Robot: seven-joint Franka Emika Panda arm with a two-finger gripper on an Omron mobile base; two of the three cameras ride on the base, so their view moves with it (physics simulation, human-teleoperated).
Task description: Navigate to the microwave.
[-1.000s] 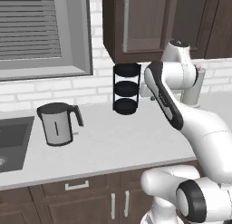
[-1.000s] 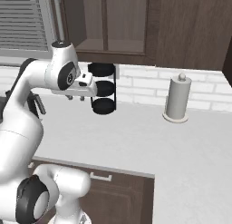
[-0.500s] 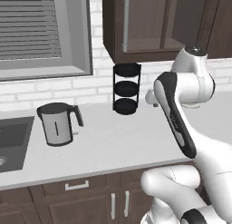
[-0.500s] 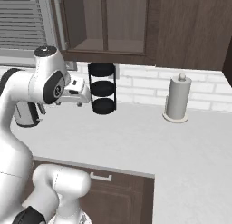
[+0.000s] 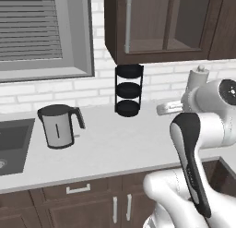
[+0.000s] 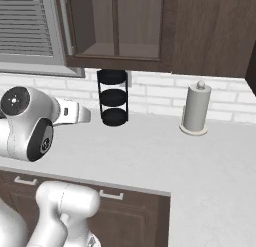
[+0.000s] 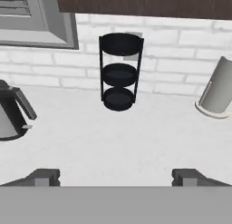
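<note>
Two-finger gripper [image 7: 116, 177] spread wide, empty, facing black three-tier wire rack [image 7: 118, 71] on white counter [image 7: 136, 141]. Built-in microwave beyond these frames (fixed, rigid; judged nothing to grasp, base drives there).

The microwave cannot be made out from here. A dark sliver [image 6: 251, 61] sits at the right edge of the right base view, cut off by the frame, just beside the brown wall cabinets [image 6: 210, 31] and above the table [image 6: 200, 161]. Too little of it shows to tell what it is.
</note>
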